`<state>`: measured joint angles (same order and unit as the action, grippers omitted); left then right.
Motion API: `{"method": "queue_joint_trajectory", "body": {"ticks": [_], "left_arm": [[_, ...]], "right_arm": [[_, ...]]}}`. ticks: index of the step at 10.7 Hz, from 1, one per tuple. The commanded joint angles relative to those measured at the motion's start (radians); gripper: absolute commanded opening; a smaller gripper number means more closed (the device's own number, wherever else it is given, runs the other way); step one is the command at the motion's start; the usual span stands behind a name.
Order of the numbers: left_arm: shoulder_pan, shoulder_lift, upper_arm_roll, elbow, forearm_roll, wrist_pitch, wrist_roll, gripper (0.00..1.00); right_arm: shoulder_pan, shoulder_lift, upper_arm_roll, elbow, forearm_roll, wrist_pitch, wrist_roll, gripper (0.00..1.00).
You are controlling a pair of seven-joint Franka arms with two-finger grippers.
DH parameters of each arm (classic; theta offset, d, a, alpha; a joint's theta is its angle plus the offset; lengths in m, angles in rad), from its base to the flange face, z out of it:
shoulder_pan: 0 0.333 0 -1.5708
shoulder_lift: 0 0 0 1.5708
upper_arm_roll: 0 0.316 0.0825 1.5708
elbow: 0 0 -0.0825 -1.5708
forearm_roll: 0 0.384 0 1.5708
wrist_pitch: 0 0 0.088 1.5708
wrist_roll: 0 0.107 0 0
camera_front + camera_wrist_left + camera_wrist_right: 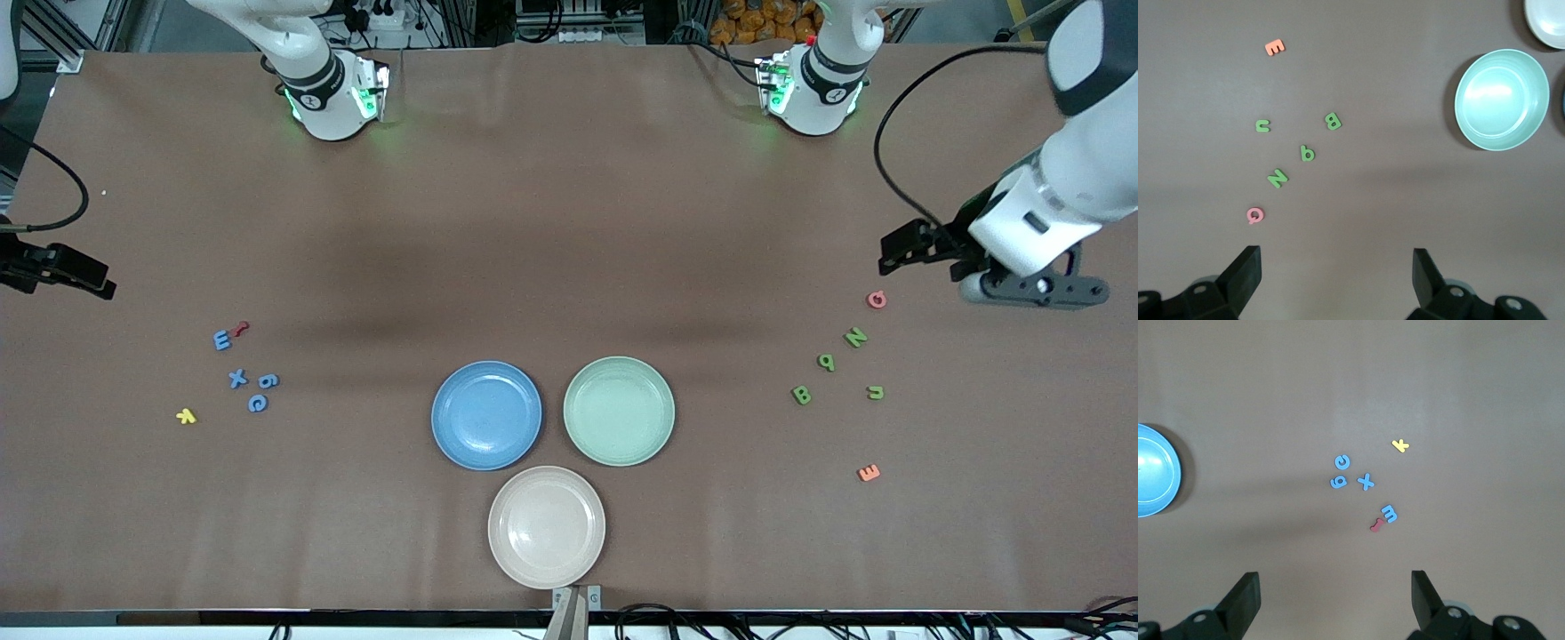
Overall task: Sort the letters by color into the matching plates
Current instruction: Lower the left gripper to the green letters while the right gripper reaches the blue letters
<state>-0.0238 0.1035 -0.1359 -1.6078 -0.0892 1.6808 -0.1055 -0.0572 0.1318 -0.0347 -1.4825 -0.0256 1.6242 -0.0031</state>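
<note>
Four blue letters sit clustered toward the right arm's end of the table: an m (222,340), an x (236,379), a g (268,381) and a c (257,404). A small red letter (239,328) is touching or nearly touching the m, and a yellow k (186,415) lies a bit apart, nearer that end of the table.

Four green letters are grouped toward the left arm's end: N (855,337), b (827,362), B (801,395) and u (876,392). A pink Q (877,300) sits just farther from the camera than the N, and an orange E (869,473) lies nearer the camera, well apart from the group.

The blue plate (453,440) and pale green plate (587,440) sit side by side mid-table, both with nothing in them, with a beige plate (511,556) nearer the camera, snug up against both.

The left gripper (1337,267) hangs over bare table just by the pink Q, jaws spread wide, holding nothing. The right gripper (1335,587) is mostly cut off at the edge of the front view, up over the table near the blue cluster, fingers wide apart too and empty. The red letter's shape is too small to read.
</note>
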Motion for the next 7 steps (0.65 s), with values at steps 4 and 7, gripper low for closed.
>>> {"method": "queue_joint_trajectory", "body": {"ticks": [4, 7], "left_arm": [[-0.036, 0.142, -0.007, -0.044, 0.143, 0.149, -0.169, 1.0], [-0.034, 0.134, -0.007, -0.211, 0.164, 0.325, -0.175, 1.0]], "right_arm": [[-0.003, -0.009, 0.007, -0.005, -0.004, 0.014, 0.005, 1.0], [-0.003, -0.009, 0.007, -0.005, -0.004, 0.013, 0.005, 1.0]]}}
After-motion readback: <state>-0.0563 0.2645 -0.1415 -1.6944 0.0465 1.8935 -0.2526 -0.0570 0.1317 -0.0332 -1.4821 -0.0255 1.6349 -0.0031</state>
